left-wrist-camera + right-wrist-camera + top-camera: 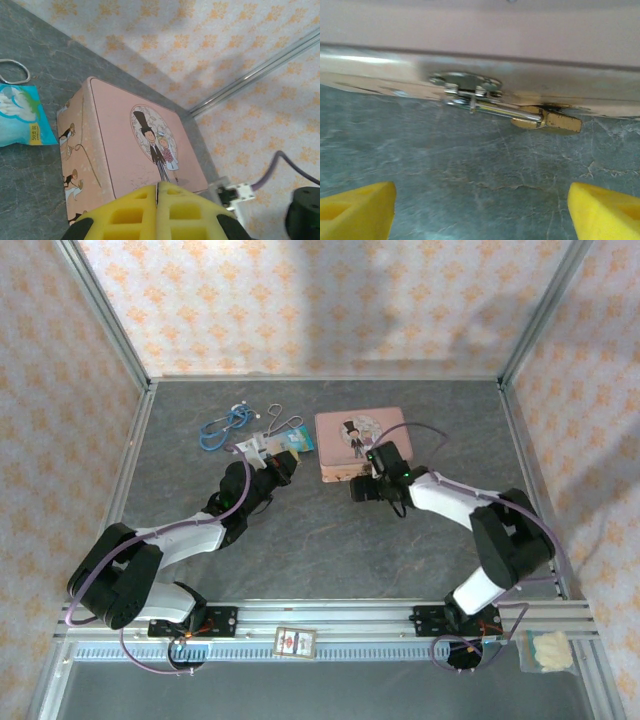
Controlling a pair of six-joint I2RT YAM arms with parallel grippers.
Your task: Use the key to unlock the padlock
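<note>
The tiny brass-coloured padlock (547, 120) with its thin silver shackle lies upper right of centre on the grey surface (445, 160), hooked to the pink picture tin's (480, 30) clasp (465, 82), before the wide-open, empty right hand (482, 200), while the left hand's (157, 195) yellow fingers (130, 215) are pressed together.

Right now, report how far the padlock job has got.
Done: nothing yet; the padlock looks closed on the clasp of the pink tin. In hand: the right gripper is open, facing the padlock; the left gripper is shut beside the tin, whether on the key I cannot tell. Left: insert the key, turn, open the lock.
</note>
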